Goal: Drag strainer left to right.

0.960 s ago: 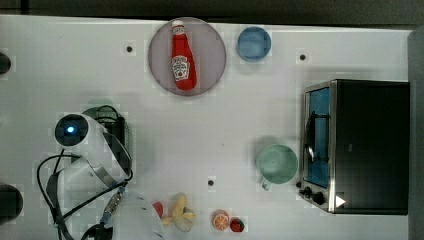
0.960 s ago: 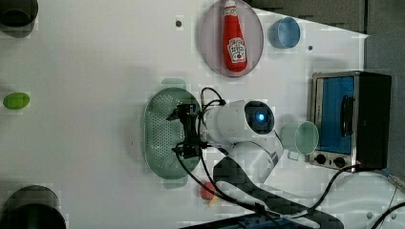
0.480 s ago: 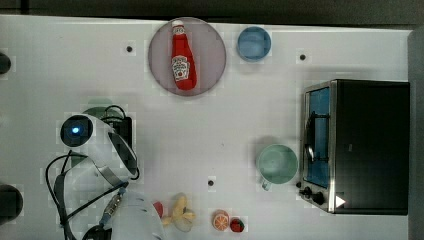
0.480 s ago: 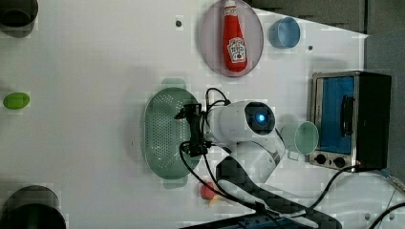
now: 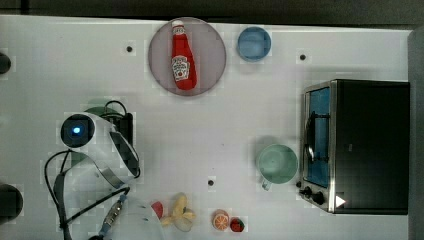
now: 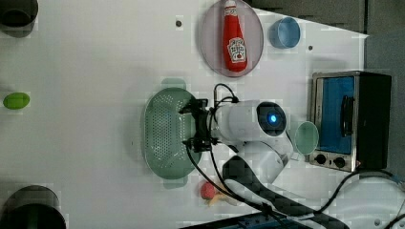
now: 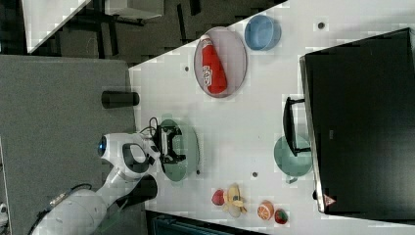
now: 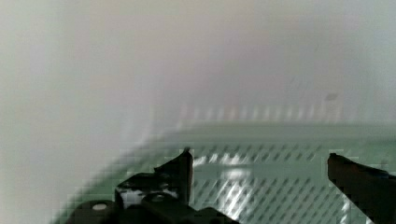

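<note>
Strainer: the pale green strainer [image 6: 165, 133] lies on the white table [image 6: 95, 71], towards the top view's left edge and about midway between the long edges; in the top view the arm covers most of it.
Strainer position: upright, its holed bottom flat on the table, rim up.
Gripper: the black gripper [image 6: 197, 125] hangs over the strainer's rim on the left view's right side, fingers spread wide and holding nothing.
Wrist view: the two fingertips [image 8: 184, 168] stand well apart above the strainer's perforated floor [image 8: 261, 186]; whether they touch the plastic cannot be told.
Arm: the white arm [image 6: 248, 121] reaches in from the left view's bottom edge.
Ketchup bottle: the red ketchup bottle [image 5: 183, 55] lies on its side on a round grey plate [image 5: 210, 45] near the top view's top edge.
Blue bowl: a small blue bowl [image 5: 254, 43] stands just beside the plate.
Mug: a green mug [image 5: 277, 163] stands next to the toaster oven [image 5: 360, 145] at the top view's right edge.
Toy food: small fruit pieces [image 5: 177, 212] lie along the top view's bottom edge.
</note>
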### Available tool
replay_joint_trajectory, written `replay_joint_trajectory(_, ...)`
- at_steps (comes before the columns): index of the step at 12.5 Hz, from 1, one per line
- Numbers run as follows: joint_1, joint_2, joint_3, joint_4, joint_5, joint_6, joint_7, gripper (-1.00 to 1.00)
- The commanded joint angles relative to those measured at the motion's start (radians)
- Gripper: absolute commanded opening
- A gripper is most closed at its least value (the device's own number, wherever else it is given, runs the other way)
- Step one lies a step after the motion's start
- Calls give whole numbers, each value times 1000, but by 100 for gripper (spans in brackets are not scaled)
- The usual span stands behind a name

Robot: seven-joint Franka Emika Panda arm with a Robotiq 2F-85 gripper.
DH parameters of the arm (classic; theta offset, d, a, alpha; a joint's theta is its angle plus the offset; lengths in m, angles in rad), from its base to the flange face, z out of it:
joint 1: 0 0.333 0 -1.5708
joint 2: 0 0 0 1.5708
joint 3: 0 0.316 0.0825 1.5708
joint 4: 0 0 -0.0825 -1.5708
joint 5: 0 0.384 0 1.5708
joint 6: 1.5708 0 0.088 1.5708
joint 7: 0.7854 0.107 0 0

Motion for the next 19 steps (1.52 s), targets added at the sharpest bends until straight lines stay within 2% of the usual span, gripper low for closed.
replay_joint_trajectory(1, -67, -43, -20, -37, -2, -6, -78, 100)
replay_joint_trajectory(8, -138, -87, -69, -101, -2, -6, -155, 100)
replay_joint_trajectory(13, -183, -111, -126, -128, -2, -2, -319, 100)
replay_joint_trajectory(19, -198, -133, -212, -155, -2, 8, -384, 100)
